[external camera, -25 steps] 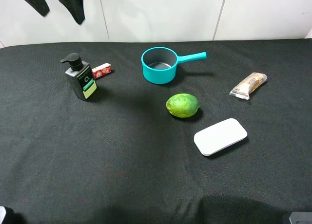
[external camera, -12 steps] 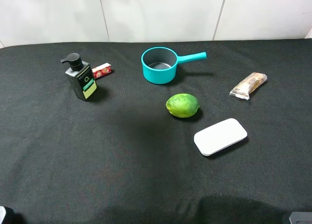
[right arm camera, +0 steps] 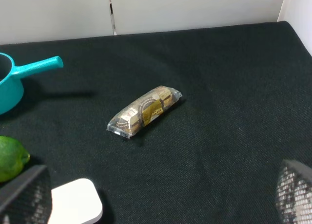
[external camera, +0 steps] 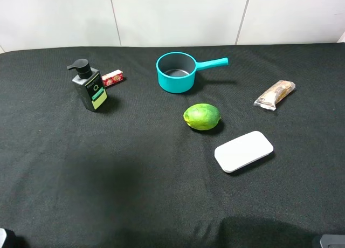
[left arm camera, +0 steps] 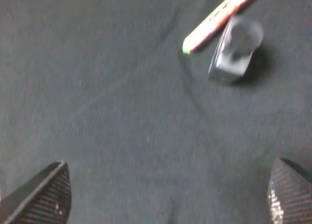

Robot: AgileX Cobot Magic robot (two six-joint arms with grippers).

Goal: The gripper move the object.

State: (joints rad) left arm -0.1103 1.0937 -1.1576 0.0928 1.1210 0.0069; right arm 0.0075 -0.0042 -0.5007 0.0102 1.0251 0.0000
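Note:
The dark square pump bottle with a light green label stands upright at the far left of the black cloth. It shows blurred from above in the left wrist view. My left gripper is open and empty, high above the cloth and apart from the bottle. My right gripper is open and empty above the right side. Neither gripper shows in the exterior view.
A red stick pack lies just behind the bottle. A teal pot, a lime, a white flat case and a wrapped snack bar lie to the right. A white wall stands behind the table.
The left gripper, seen at the exterior view's top left a second ago, has left that view. A faint shadow has moved toward the near left of the cloth. The objects have not moved.

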